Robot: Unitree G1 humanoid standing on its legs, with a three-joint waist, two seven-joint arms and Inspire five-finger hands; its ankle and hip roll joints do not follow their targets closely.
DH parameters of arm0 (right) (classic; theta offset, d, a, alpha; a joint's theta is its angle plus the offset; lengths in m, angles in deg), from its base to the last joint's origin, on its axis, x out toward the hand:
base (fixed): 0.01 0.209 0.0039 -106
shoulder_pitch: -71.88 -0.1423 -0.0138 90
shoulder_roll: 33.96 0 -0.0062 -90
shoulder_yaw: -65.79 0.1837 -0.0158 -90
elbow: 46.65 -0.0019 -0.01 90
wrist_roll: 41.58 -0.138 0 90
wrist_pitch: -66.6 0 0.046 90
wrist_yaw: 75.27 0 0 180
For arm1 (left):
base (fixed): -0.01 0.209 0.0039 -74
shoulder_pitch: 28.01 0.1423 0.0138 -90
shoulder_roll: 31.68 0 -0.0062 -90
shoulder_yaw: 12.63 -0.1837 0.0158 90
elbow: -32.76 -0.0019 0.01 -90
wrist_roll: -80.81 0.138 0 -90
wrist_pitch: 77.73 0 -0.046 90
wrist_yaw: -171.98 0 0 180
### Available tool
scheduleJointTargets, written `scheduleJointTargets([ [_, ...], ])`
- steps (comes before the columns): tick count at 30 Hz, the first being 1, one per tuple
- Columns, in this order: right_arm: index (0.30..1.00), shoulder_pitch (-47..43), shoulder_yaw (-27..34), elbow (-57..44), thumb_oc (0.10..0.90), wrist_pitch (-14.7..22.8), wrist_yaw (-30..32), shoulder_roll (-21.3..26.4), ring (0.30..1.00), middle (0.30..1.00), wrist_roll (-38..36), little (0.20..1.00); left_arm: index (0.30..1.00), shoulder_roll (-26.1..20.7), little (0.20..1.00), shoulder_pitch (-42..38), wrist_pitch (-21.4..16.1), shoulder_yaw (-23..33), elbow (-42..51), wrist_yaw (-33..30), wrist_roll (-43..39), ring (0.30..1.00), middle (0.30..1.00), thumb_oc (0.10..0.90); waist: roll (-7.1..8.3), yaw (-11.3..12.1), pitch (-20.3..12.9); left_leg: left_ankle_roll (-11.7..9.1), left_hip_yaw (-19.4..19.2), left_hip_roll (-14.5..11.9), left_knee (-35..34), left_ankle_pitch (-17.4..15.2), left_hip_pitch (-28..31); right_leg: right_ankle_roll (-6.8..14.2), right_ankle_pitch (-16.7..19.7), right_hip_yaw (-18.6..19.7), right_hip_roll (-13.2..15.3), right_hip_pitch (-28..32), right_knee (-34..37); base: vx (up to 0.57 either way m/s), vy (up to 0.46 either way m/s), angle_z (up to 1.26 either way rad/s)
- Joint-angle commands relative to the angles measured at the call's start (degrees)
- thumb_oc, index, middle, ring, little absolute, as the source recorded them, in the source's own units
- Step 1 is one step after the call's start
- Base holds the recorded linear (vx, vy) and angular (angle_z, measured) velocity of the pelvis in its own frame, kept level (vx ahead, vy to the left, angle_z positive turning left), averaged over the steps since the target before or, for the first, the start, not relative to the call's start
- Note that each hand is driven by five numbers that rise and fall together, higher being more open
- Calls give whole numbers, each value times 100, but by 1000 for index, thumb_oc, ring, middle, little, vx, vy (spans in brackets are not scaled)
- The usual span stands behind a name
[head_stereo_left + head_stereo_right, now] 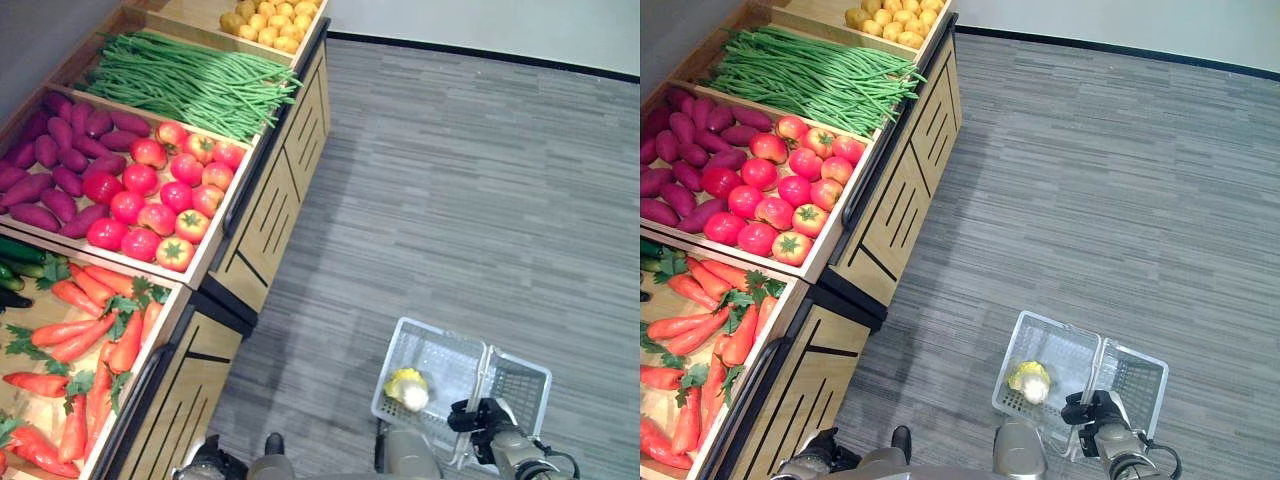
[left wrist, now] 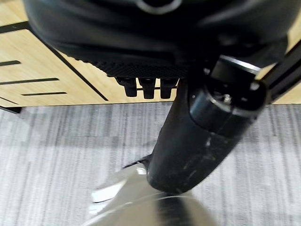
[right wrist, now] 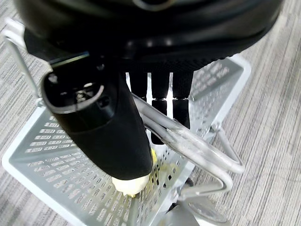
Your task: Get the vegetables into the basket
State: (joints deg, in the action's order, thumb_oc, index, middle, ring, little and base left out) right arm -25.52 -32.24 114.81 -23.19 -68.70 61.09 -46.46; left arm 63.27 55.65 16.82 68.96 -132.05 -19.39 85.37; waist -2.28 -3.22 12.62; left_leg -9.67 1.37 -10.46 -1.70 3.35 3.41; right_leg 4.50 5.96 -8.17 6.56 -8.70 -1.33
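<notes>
The basket [image 1: 440, 365], a white wire basket, hangs low at my right, above the grey floor [image 1: 470, 170]. One vegetable [image 1: 407, 387], yellow-green with a pale end, lies inside it against the wall nearer the display stand; I cannot tell what kind it is. The right robot hand [image 3: 160, 101] holds the basket by its wire handles [image 3: 188, 143]: in the right wrist view the fingers [image 3: 181, 96] are curled over the two handles, with the thumb standing in front of the mesh.

The remaining vegetables are in the wooden display stand [image 1: 265, 215] at my left, sorted in trays. The nearest tray holds carrots [image 1: 95, 345] with green tops; cucumbers [image 1: 22, 262] lie at its far edge. The next tray holds tomatoes [image 1: 165, 195] beside purple sweet potatoes [image 1: 55, 160]. Beyond these lie green beans [image 1: 190, 85], then a tray of small yellow produce [image 1: 270, 22].

The left robot hand [image 2: 150, 70] shows in the left wrist view, held low beside the stand's front panels, well apart from the trays. Its fingertips [image 2: 149, 88] just peek past the palm, spread open on nothing.
</notes>
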Motion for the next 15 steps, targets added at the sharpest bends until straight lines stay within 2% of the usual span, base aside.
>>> scheduleJointTargets([
  [1, 300, 504, -213, 211, 400, -191, -48, -138, 300, 300, 55, 300, 1000, -152, 1000, 44, 30, -273, 39, -96, 7, 1000, 1000, 900, 12, -33, -85, 403, 60, 566, -246, -428, 480, 509, 278, 641, 120, -928, -406, 152, -165, 27],
  [2, 300, 503, -214, 212, 400, -191, -49, -137, 300, 300, 55, 300, 1000, -150, 1000, 45, 31, -273, 40, -97, 6, 1000, 1000, 900, 8, -38, -87, 400, 66, 561, -248, -427, 478, 507, 277, 634, 118, -927, -405, 128, -135, 29],
  [4, 300, 471, -277, 203, 400, -185, -19, -110, 300, 300, 69, 300, 1000, -116, 1000, 28, 35, -303, 72, -117, -52, 1000, 1000, 900, -42, 24, -107, 319, 99, 493, -133, -180, 349, 415, 234, 497, 40, -759, -229, 139, -142, 29],
  [15, 300, 513, -352, 235, 400, -173, -25, -69, 300, 300, 172, 300, 1000, -118, 1000, 101, 36, -263, 53, -147, -137, 1000, 1000, 900, -46, 169, -190, 215, 299, 301, -76, 238, 282, 230, -47, 189, -150, -495, -195, 66, -82, 20],
])
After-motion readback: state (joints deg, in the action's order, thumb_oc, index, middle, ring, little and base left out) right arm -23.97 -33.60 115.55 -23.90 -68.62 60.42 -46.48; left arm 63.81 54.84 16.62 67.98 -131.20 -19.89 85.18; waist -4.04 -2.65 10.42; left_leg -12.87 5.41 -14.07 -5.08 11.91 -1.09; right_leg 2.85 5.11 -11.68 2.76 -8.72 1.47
